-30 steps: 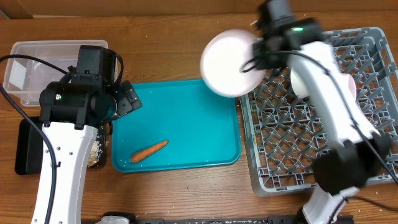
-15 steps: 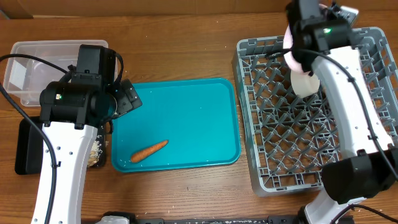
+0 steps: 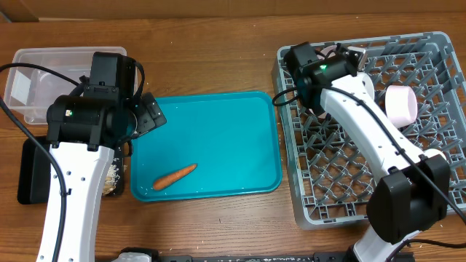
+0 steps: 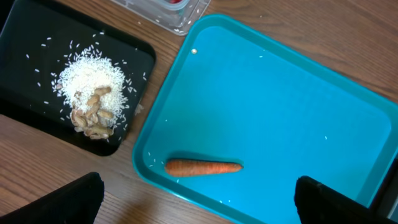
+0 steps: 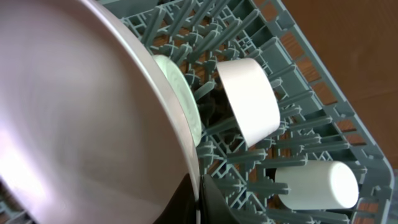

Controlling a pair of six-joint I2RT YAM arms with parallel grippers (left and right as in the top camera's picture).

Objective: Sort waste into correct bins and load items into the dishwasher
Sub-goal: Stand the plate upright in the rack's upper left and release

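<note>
The round white plate [image 5: 81,112] stands on edge among the pegs at the far left of the grey dish rack [image 3: 342,182], and only a sliver of it shows from overhead [image 3: 336,52]. My right gripper [image 5: 199,196] is shut on its rim; from overhead it is at the rack's far-left corner [image 3: 329,64]. A bowl [image 5: 249,102] and a white cup [image 5: 317,185] lie in the rack beside the plate. The orange carrot [image 4: 203,167] lies on the teal tray [image 3: 218,138]. My left gripper [image 4: 208,208] is open and empty above the tray's left edge [image 3: 148,116].
The black tray [image 4: 37,37] at the left holds rice and beige scraps [image 4: 93,102]. The clear tub [image 3: 33,73] stands at the far left with a red wrapper [image 4: 173,2] in it. A pale pink bowl [image 3: 400,103] lies in the rack's far right part.
My right arm has carried the plate from above the teal tray's far right corner into the rack and turned it on edge. The left arm and the carrot have not moved.
</note>
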